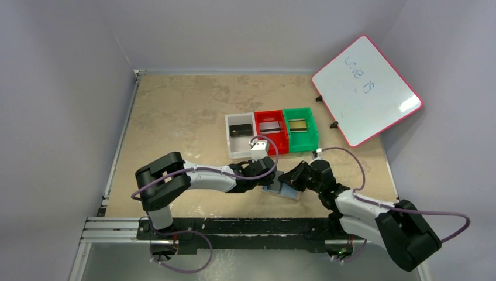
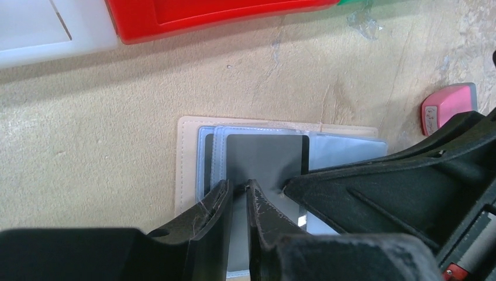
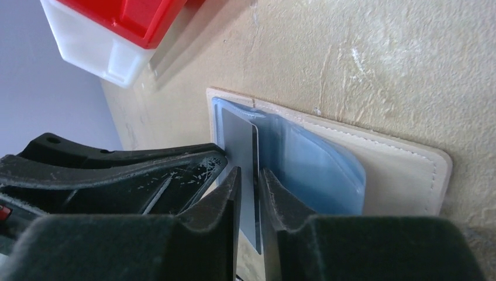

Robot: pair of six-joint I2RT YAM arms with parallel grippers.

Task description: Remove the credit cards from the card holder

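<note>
Nearly done: 3 credit cards (image 1: 240,129) in bins (image 1: 241,151), last grey card (image 2: 263,158) still in card holder (image 3: 403,170), R end effector (image 3: 250,172) part-open around it, L end effector (image 2: 238,187) near-shut over same card.

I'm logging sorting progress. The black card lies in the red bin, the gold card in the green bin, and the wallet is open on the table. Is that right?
Not quite. The black card lies in the white bin, not the red bin, which holds a silvery card. The top external view shows this. The gold card in the green bin and the open wallet on the table are as you say.
</note>
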